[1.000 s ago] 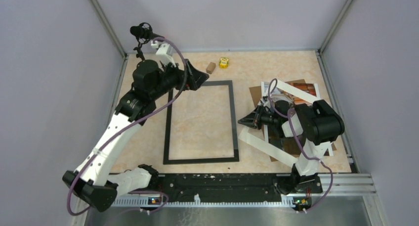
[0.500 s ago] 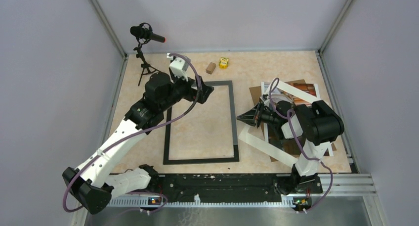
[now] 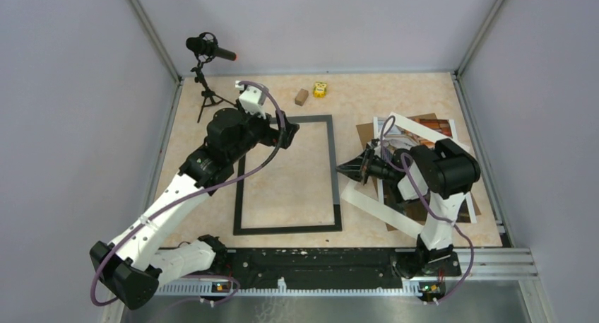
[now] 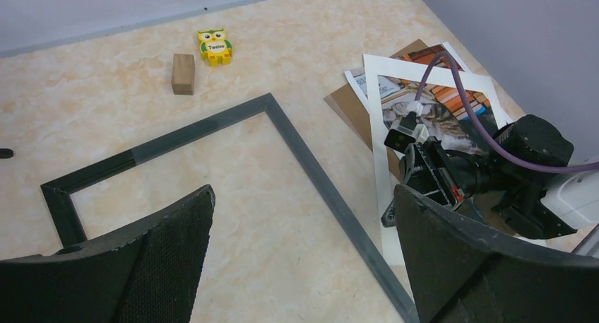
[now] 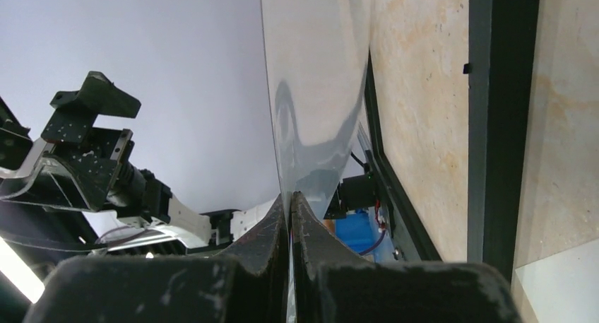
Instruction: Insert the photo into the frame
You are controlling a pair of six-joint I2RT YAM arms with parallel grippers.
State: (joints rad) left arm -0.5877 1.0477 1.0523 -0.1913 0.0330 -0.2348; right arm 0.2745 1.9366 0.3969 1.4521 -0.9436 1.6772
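Marbled tabletop (image 3: 424,90) below — we are holding a clear plastic sheet by its edge, right gripper (image 3: 343,170) clamped tight, just beside the black frame (image 3: 286,230); left gripper (image 3: 291,132) is hovering wide open, empty. Likely next: lowering it squarely inside.

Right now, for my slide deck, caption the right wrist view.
Right fingers pinched on the edge of a clear plastic sheet, with the black frame lying on the table beside it.

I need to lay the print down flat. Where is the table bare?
Bare inside the frame, and along the far edge right of the owl toy. Crowded right of the frame: the photo, the backing board and the right gripper sit there.
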